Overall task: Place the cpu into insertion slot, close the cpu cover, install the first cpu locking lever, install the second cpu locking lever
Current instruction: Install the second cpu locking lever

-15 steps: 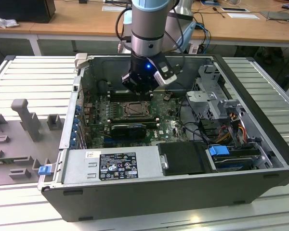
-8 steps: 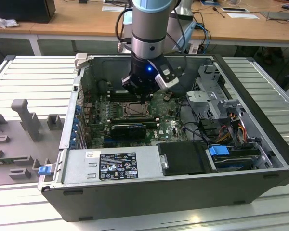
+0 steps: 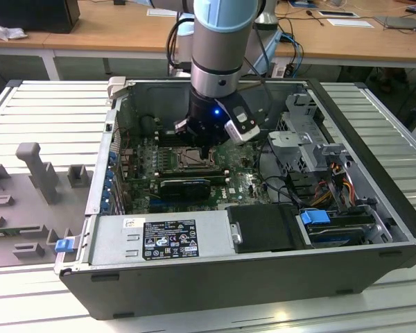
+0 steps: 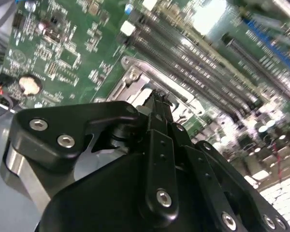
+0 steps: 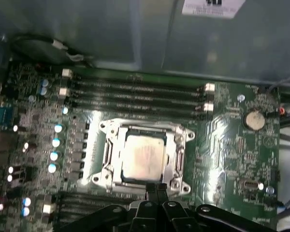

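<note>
CPU first: the small flat square chip with the pale silvery metal top (image 5: 142, 158) sits in the square socket (image 5: 117, 180) on the green motherboard (image 5: 227, 130), with the thin silvery-grey metal cover plate (image 5: 180, 157) lying flat around it, the chip showing through the plate's window.

From my station I see the grey and pale-blue arm (image 3: 222, 41) standing nearly vertical in the exterior view, reaching down into the open dark-grey computer case (image 3: 215, 277) that rests on the ribbed pale surface (image 3: 48, 111). The black end effector (image 5: 157, 189) hangs just above the socket's edge — in the first wrist view its tips point at the rim of the plate, just beside the chip. The fingers (image 4: 159, 130) look pressed together in both wrist views, with nothing between them that I can make out.

Long black memory slots (image 5: 135, 92) run along two opposite sides of the socket, and a round silver coin cell (image 5: 254, 119) sits well apart from it.
</note>
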Controlling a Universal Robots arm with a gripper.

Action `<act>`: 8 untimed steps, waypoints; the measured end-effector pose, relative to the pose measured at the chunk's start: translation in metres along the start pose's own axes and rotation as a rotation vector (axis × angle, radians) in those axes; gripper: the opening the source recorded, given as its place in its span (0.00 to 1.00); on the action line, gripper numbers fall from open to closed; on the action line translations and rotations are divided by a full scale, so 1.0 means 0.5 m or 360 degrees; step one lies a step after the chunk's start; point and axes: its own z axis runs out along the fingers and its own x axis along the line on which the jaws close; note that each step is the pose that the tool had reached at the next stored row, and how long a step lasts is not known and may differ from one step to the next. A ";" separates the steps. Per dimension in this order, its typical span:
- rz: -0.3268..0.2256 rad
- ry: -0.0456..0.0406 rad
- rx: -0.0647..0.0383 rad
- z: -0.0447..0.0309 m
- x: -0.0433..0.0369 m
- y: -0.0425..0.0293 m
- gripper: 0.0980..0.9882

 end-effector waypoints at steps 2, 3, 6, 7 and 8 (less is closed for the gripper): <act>0.0000 0.0000 0.0000 -0.001 0.002 -0.009 0.01; 0.0000 0.0000 0.0000 -0.001 0.007 -0.013 0.01; 0.0000 0.0000 -0.0002 -0.002 0.025 -0.021 0.01; 0.0000 0.0000 -0.0003 -0.002 0.049 -0.021 0.01; 0.0000 0.0000 -0.0003 -0.001 0.063 -0.020 0.01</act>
